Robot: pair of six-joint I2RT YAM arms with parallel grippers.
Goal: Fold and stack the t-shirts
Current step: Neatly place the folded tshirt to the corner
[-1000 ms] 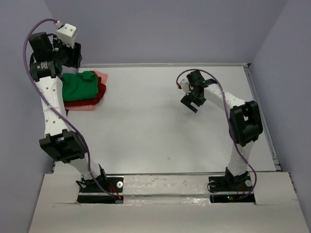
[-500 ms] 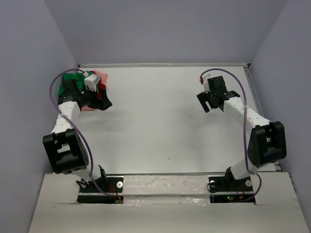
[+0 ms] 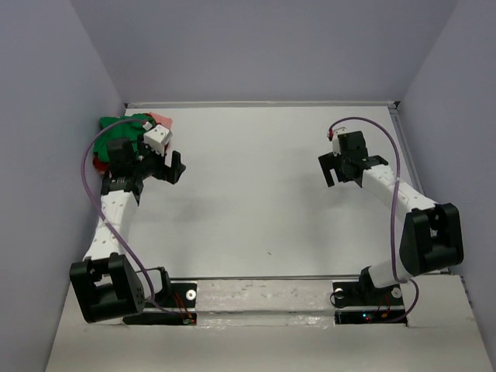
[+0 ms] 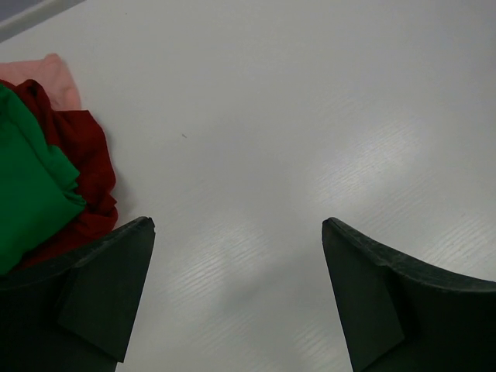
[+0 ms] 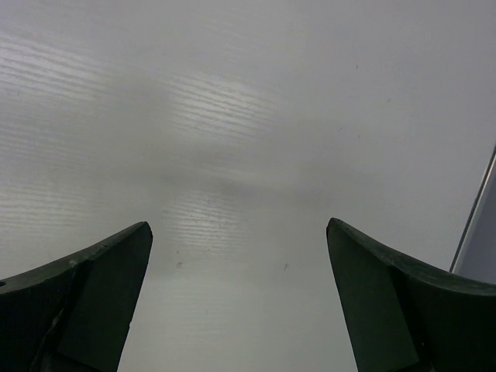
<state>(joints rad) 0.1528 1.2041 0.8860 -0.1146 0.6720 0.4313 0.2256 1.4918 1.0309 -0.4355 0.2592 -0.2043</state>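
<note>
Right now I see the left gripper point(image 3: 172, 166) point(image 4: 238, 226) spread wide with nothing between its fingers, hanging over bare table point(image 3: 256, 194) just beside the pile in the far-left corner. That pile has the green shirt point(image 3: 128, 124) point(image 4: 31, 194) on top, the red shirt point(image 4: 87, 167) under it and the pink shirt point(image 3: 161, 120) point(image 4: 56, 77) poking out at the far edge. My right gripper point(image 3: 339, 172) point(image 5: 239, 226) is also wide open and empty, over the table's right side, well apart from the pile.
</note>
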